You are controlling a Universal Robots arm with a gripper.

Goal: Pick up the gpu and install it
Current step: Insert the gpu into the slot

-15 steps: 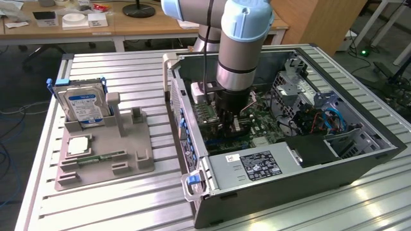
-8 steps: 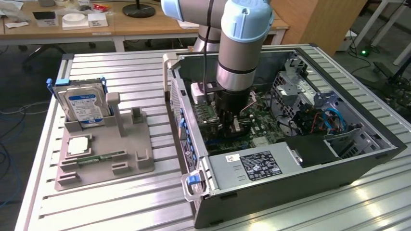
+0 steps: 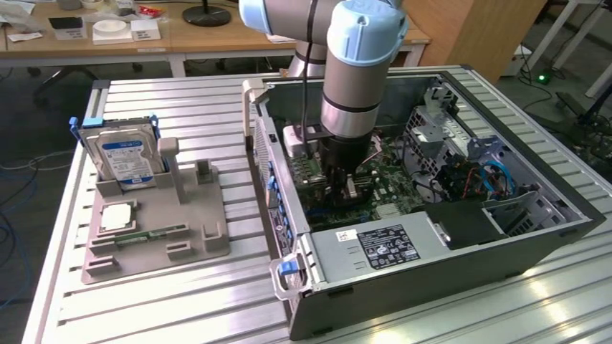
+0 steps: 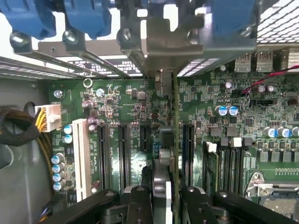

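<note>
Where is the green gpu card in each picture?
Exterior view: the gpu stands on edge under the gripper, deep inside the open computer case.
Wrist view: the gpu is seen edge-on between the gripper's black fingers, over the slots.
Shared landmark: the green motherboard.

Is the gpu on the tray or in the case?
In the case: the claw holds the gpu edge-on above the motherboard slots.

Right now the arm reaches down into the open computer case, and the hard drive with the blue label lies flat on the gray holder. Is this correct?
Not quite. In the exterior view the hard drive stands upright in the gray holder, not flat. The arm does reach down into the open computer case.
</note>
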